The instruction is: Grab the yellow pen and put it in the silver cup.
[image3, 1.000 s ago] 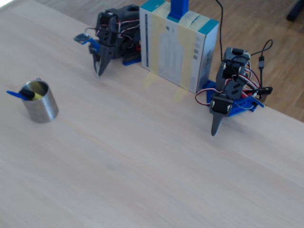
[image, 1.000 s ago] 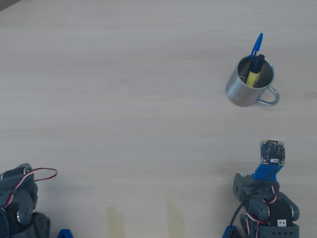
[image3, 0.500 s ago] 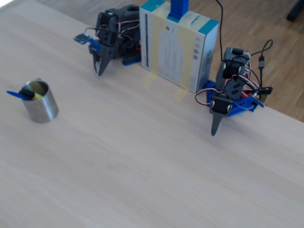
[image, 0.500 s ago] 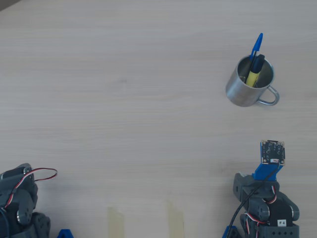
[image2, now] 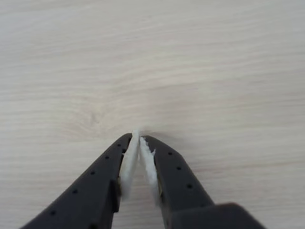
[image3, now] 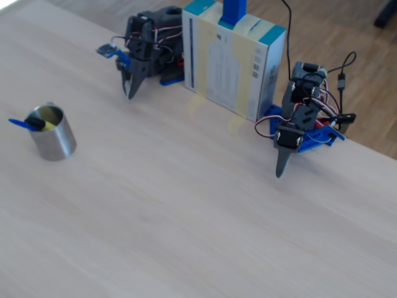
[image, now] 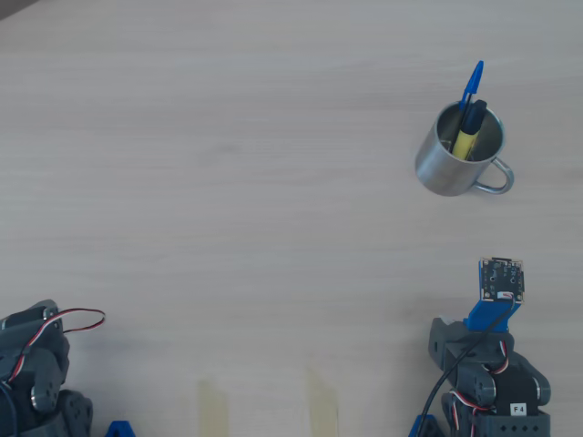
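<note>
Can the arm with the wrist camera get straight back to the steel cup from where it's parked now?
Probably yes. The gripper is shut and empty over bare table, and nothing lies between the folded arm and the cup, which already holds the yellow pen and a blue pen.

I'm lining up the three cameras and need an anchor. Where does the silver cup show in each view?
Overhead view: the silver cup sits upper right, handle toward the right, holding the yellow pen and a blue pen.
Wrist view: not in it; only bare table and the shut gripper.
Fixed view: the cup stands at the left edge.
Shared landmark: the blue pen sticking out over the cup's rim.
</note>
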{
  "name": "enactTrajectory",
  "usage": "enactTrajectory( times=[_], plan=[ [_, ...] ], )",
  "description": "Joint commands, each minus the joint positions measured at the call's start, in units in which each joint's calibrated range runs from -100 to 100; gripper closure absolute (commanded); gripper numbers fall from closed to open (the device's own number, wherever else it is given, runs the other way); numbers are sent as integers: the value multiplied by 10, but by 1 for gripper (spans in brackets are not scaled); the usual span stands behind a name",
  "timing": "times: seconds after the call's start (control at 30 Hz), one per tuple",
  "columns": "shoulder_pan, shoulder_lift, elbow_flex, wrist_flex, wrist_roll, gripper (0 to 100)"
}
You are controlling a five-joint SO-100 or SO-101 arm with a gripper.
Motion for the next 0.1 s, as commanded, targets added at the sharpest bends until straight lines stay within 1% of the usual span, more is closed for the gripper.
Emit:
enactTrajectory(
  times=[0.0, 0.07],
  plan=[
    [0, 5, 5, 13, 0, 98],
    [0, 5, 5, 13, 0, 98]
  ],
)
